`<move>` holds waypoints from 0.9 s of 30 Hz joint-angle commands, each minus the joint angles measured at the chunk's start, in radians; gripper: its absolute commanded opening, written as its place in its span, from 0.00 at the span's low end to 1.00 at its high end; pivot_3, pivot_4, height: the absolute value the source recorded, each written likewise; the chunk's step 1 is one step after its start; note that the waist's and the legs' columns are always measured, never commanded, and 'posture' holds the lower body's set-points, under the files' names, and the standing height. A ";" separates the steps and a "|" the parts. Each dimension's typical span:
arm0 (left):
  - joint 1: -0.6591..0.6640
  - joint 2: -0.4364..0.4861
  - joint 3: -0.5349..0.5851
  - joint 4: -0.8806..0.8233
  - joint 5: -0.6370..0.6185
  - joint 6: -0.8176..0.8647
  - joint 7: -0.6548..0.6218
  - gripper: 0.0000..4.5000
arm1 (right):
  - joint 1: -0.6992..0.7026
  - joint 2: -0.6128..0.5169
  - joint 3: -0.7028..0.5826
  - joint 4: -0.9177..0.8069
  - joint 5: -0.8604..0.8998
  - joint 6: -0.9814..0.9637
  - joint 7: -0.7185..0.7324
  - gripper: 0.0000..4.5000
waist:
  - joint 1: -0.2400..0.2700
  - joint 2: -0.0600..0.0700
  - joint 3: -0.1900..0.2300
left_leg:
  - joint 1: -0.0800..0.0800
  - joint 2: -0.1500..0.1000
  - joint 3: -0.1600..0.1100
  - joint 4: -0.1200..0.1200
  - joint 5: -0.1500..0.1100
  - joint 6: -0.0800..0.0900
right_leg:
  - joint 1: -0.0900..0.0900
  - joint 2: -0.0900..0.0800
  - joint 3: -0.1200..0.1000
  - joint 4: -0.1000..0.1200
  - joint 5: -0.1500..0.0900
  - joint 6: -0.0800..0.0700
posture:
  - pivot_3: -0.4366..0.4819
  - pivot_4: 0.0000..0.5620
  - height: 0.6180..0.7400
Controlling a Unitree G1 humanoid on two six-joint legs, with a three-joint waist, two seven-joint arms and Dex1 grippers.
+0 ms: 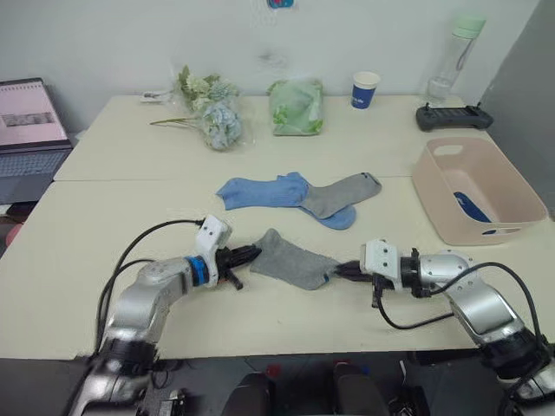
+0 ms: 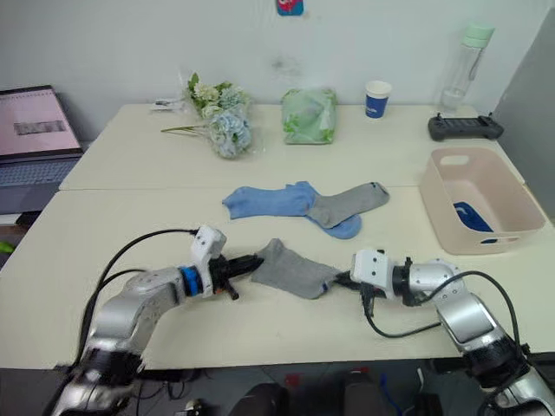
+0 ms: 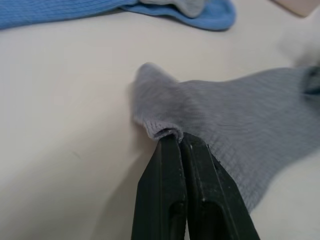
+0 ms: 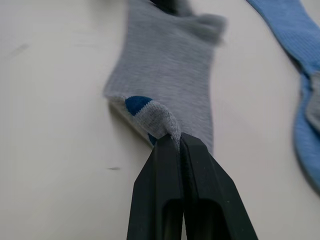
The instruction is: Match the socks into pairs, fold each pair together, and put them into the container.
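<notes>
I hold the grey sock (image 1: pixel 290 259) pinched at both ends, left gripper (image 1: pixel 251 254) and right gripper (image 1: pixel 340 271) clamped; I'm about to let go of it and leave it on the table.

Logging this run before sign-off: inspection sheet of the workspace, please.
Surface: cream table, two tops butted.
Job's things: near grey sock stretched between both end effectors; two light blue socks and second grey sock overlapping behind; pink tub holds something dark blue.
Clutter: flowers, green bag, blue cup, bottle, controller.
End effectors: left, right, both pinching the sock.
Cables: black loops at both wrists.
Surroundings: laptop, wall.
</notes>
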 commanded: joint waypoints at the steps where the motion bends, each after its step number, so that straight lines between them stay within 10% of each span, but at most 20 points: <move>1: 0.171 0.022 0.108 -0.270 -0.124 0.110 0.065 0.01 | -0.113 0.083 0.039 0.136 -0.062 -0.120 -0.040 0.00 | 0.002 0.000 0.000 | 0.000 0.000 0.000 0.000 0.000 0.000 | 0.000 0.000 -0.001 0.000 0.000 0.000 | 0.48 0.27 1.00; 12: 0.497 -0.050 0.133 -0.533 -0.235 0.152 0.263 0.00 | -0.267 0.269 0.063 0.379 0.002 -0.241 0.081 0.11 | 0.041 0.000 -0.001 | 0.003 0.000 -0.001 0.000 0.000 0.000 | 0.004 0.001 -0.002 -0.001 0.000 -0.001 | 0.48 0.27 1.00; 21: 0.607 0.104 0.257 -0.475 -0.228 0.074 0.147 0.58 | -0.162 0.119 -0.036 0.195 0.020 -0.071 0.055 0.79 | 0.042 0.001 -0.001 | 0.003 0.001 0.000 -0.001 0.000 0.000 | 0.003 0.001 -0.002 -0.002 0.000 -0.002 | 0.48 0.27 1.00; 27: 0.581 0.278 0.382 -0.358 -0.222 0.018 -0.009 0.95 | -0.007 0.097 -0.088 -0.149 0.170 0.363 0.006 0.80 | 0.036 0.001 0.000 | 0.003 0.004 0.000 -0.002 -0.002 0.004 | 0.003 0.002 -0.003 -0.001 -0.001 -0.004 | 0.48 0.27 1.00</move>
